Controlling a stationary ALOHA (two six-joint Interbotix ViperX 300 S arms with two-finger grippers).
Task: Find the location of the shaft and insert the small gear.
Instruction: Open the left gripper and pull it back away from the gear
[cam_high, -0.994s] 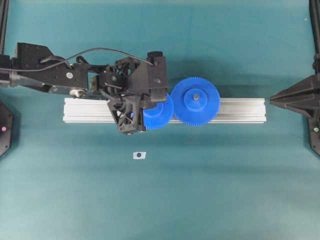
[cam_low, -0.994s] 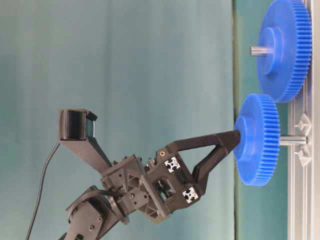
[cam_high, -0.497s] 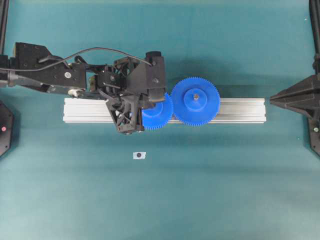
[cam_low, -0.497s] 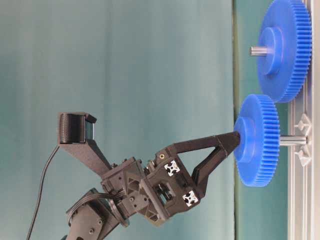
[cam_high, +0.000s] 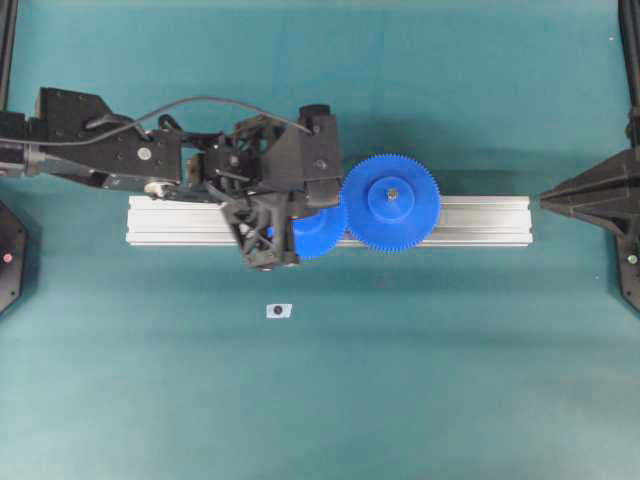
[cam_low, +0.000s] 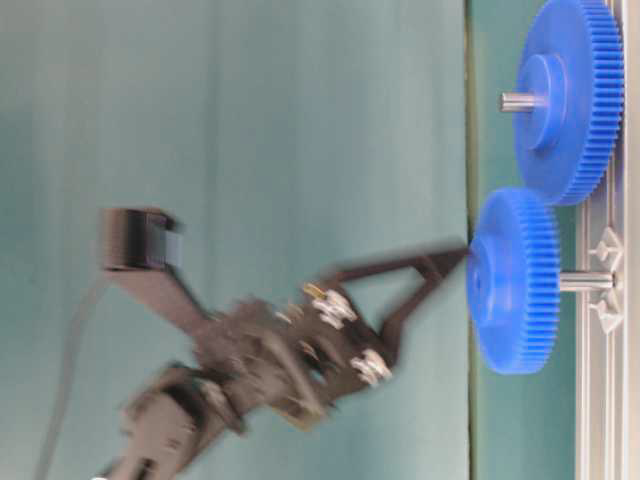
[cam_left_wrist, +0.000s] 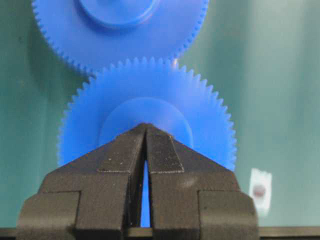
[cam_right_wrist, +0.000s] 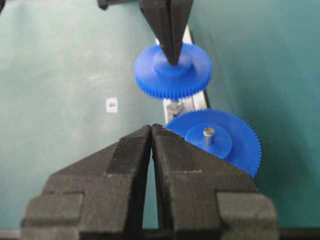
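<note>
The left hand is the nearest thing in its own wrist view. Its two black fingers have rough, matte pads and are pressed together into one wedge, with only a thin slit between them and nothing pinched there. The tip of this wedge stands on the raised round hub of the small gear, and it seems to touch the hub. In the table-level view the whole arm is blurred, so the contact is hard to judge there.

The small gear is a blue plastic wheel with fine teeth. It sits on the shaft, a thin grey metal pin. A short part of the pin shows between the gear and the rail, so the gear is apart from the rail. From overhead, the gear and the hand hide the shaft fully, and the hand also covers about half of the gear. The rail is a long, ribbed aluminium profile that lies across the middle of the desk.

Just behind the small gear is the larger gear, cut off by the top of the wrist picture. Their teeth don't meet yet. A small white tag with a dark dot lies on the teal desk, apart from the rail.

Far away, at the right edge of the desk, the right hand is also pressed together and holds nothing.
</note>
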